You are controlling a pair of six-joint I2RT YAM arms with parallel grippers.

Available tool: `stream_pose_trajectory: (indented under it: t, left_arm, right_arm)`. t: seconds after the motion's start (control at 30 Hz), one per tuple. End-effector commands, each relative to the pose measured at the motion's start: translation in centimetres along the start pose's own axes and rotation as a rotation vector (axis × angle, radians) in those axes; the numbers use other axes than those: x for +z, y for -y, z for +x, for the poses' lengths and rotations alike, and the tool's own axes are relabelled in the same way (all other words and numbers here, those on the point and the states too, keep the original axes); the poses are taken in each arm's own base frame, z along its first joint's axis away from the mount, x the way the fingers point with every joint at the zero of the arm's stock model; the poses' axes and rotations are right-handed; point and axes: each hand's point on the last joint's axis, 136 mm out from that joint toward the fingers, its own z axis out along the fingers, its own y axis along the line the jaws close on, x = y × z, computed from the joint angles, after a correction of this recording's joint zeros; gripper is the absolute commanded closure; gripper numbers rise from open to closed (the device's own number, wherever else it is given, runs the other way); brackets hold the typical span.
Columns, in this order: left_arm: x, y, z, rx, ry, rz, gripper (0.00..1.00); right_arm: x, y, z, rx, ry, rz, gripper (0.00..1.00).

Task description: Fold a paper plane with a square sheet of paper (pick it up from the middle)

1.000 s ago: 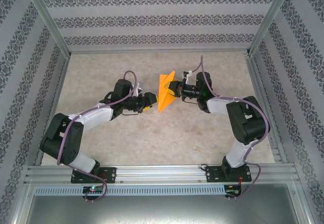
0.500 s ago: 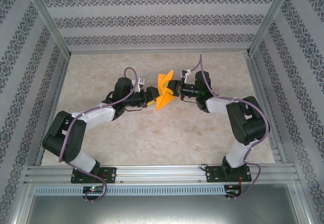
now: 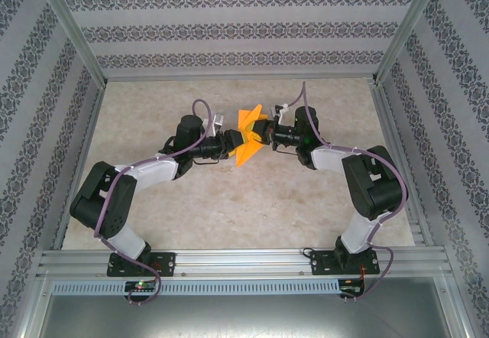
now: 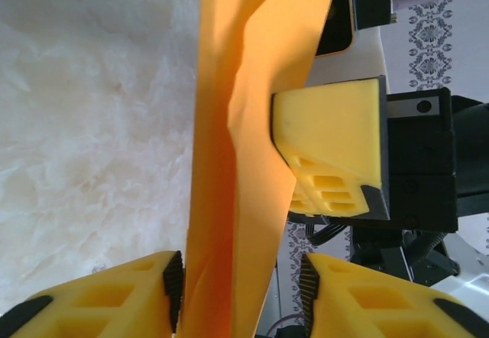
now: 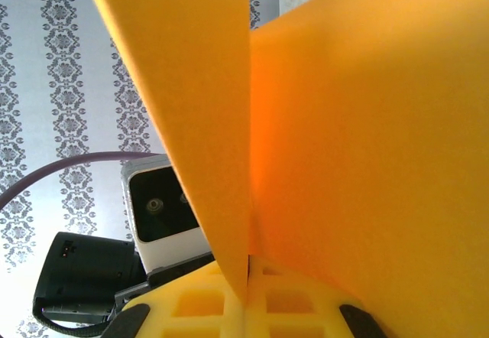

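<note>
The orange sheet of paper (image 3: 248,131) is folded along a centre crease and held in the air above the middle of the table. My right gripper (image 3: 261,133) comes in from the right and is shut on the crease (image 5: 248,277), with two flaps spreading away from it. My left gripper (image 3: 233,141) reaches in from the left. Its jaws straddle the folded paper (image 4: 244,124): the left pad (image 4: 176,284) touches it, the right pad (image 4: 309,288) stands a little off. The right gripper's yellow finger (image 4: 328,147) lies against the paper's far side.
The table top (image 3: 229,208) is pale marble, with patterned walls and metal frame posts (image 3: 84,55) around it. Both arms bend inward, their elbows near the table's left and right edges. The left wrist's white camera housing (image 5: 164,216) sits just behind the paper.
My left gripper has moved up and to the right onto the paper, and its jaws have narrowed around it. The paper has shifted slightly upward in the right gripper.
</note>
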Motion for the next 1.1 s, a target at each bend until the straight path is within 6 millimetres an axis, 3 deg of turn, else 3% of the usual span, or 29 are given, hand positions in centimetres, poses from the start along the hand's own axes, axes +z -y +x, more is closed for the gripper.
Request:
stream_pose_trajectory:
  t: [0.0, 0.3, 0.5, 0.73, 0.87, 1.07]
  left_arm:
    - [0.4, 2.1, -0.3, 0.045, -0.012, 0.061, 0.59]
    - [0.6, 1.3, -0.1, 0.032, -0.04, 0.027, 0.8]
    - [-0.2, 1.0, 0.3, 0.123, -0.065, -0.075, 0.98]
    - [-3.4, -1.1, 0.4, 0.3, -0.11, -0.403, 0.98]
    - [-5.9, -2.3, -0.4, 0.446, -0.124, -0.652, 0.99]
    - [-8.5, -3.3, -1.7, 0.691, -0.147, -1.025, 1.0]
  right_arm:
    - [-0.1, -1.9, 0.1, -0.06, -0.001, -0.036, 1.0]
    - [-0.4, -1.0, 0.1, -0.054, 0.007, -0.021, 0.96]
    - [-1.0, -0.3, -0.1, -0.077, 0.026, 0.006, 0.66]
    - [-3.4, 1.9, -0.3, -0.127, 0.049, 0.162, 0.4]
    - [-6.0, 3.6, -0.5, -0.199, 0.07, 0.357, 0.38]
    - [-9.8, 3.2, -1.6, -0.297, 0.12, 0.536, 0.35]
